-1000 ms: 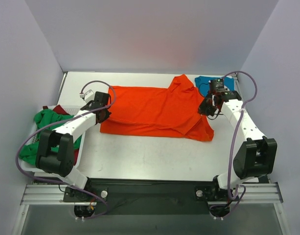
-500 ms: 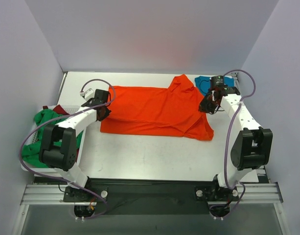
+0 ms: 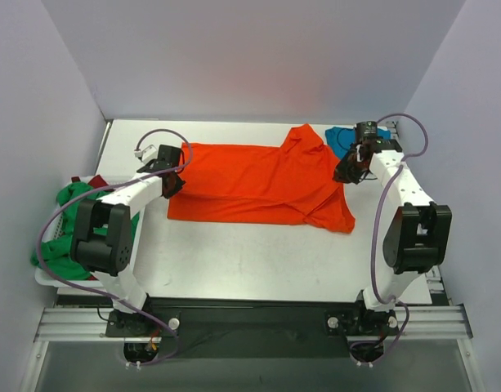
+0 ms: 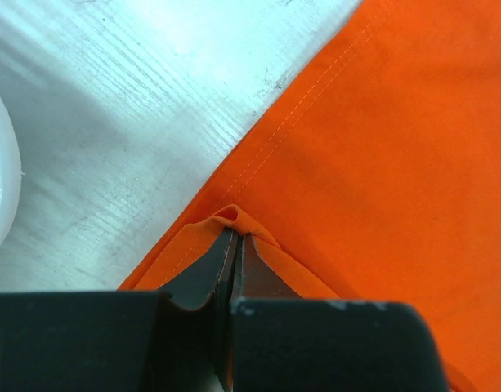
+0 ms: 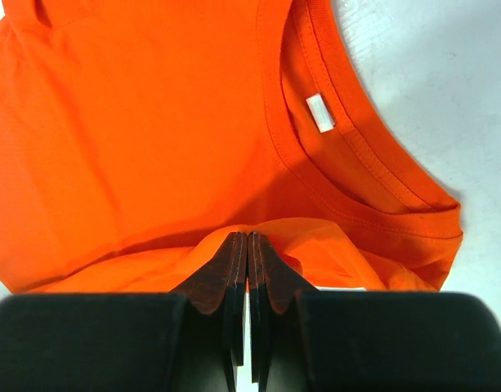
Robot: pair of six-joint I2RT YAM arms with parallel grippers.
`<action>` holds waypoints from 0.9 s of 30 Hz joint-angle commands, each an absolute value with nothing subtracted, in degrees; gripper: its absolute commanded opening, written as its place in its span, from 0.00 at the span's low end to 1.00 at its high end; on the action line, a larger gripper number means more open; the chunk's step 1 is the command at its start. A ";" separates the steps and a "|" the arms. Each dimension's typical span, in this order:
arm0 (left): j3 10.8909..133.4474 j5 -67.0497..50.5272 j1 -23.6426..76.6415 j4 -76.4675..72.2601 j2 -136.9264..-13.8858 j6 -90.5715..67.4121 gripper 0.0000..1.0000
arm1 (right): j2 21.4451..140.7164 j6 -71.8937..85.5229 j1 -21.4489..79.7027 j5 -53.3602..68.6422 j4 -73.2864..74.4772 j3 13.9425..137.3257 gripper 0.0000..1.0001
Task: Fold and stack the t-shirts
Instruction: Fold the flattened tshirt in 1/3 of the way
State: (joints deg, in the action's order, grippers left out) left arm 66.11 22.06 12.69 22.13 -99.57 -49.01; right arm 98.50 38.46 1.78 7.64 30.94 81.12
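A bright orange-red t-shirt (image 3: 258, 184) lies spread across the middle of the table. My left gripper (image 3: 173, 183) is shut on its left hem edge (image 4: 234, 220), which bunches over the closed jaws. My right gripper (image 3: 346, 171) is shut on a fold of the same shirt (image 5: 258, 233) at its right side, below the collar and its white label (image 5: 320, 113). A teal blue t-shirt (image 3: 342, 139) lies folded at the back right, behind the right arm. Green (image 3: 74, 204) and dark red (image 3: 99, 184) t-shirts lie heaped at the left.
A white lattice basket (image 3: 46, 278) stands at the table's left edge, holding the green and dark red shirts. Grey walls close in the left, back and right. Bare white table (image 3: 250, 261) lies in front of the orange-red shirt.
Both grippers have moved a little toward the back of the table with the orange-red shirt's edges held. The shirt's near right corner has drawn up slightly.
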 commanded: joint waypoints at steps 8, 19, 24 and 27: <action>69.52 20.31 11.43 17.59 -102.74 -47.38 0.00 | 102.39 37.00 0.79 9.05 31.90 85.52 0.00; 67.15 11.69 10.55 8.27 -100.56 -43.33 0.69 | 112.32 31.03 0.09 12.57 32.25 94.91 0.58; 63.38 12.04 10.98 10.45 -93.53 -43.15 0.71 | 104.18 31.46 0.18 7.83 32.96 86.33 0.56; 58.46 12.39 11.60 10.37 -89.66 -45.26 0.70 | 97.51 31.73 0.09 5.01 31.82 76.32 0.35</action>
State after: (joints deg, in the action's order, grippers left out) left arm 61.04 12.51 10.96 12.03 -94.74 -44.42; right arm 106.08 32.25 0.40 8.86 29.23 82.94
